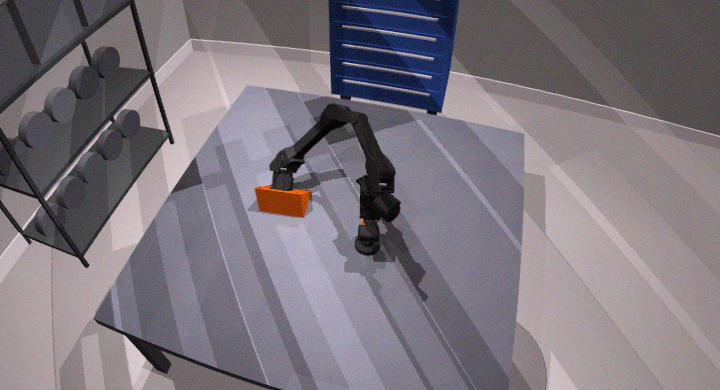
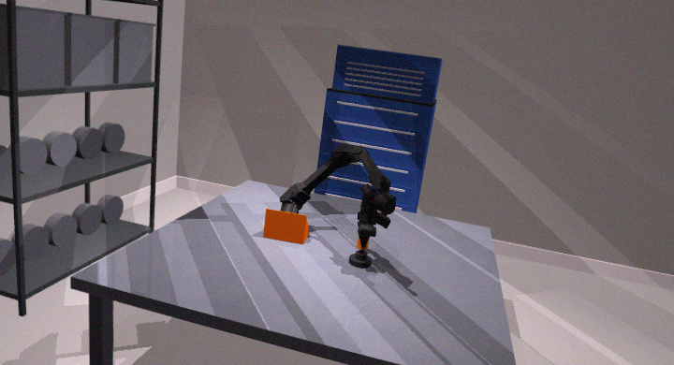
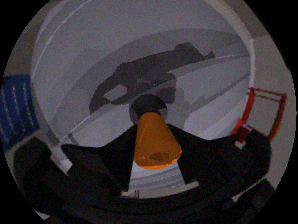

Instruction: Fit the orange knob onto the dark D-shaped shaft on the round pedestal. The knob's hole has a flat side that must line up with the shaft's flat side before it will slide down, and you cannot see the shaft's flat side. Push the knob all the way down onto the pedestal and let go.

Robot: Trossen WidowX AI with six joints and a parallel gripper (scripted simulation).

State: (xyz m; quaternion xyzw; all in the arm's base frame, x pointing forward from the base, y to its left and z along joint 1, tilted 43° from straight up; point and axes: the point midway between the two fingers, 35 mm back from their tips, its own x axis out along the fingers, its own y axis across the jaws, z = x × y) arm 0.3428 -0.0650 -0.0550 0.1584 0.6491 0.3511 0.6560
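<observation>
The wrist view shows what the other 2 only hint at: the orange knob (image 2: 359,244) (image 3: 156,140) is pinched between the 2 black fingers of the gripper (image 1: 368,225) (image 2: 363,240) (image 3: 152,127), its near end showing a dark recess. Beyond its far end lies the round pedestal (image 1: 367,245) (image 2: 360,260) (image 3: 148,108). In the top and exterior views only a small orange patch of the knob shows past the gripper, above the pedestal, which stands on the table (image 1: 312,306) (image 2: 301,286) (image 3: 210,40).

Those 2 views also show the orange wedge-shaped block (image 1: 282,202) (image 2: 285,226) at the arm's base. Only the wrist view has the red frame (image 3: 248,111), partly behind a dark part of the gripper.

The D-shaped shaft cannot be made out in any of the 3 views, so I cannot tell how far down the knob sits or how its flat side is turned.
</observation>
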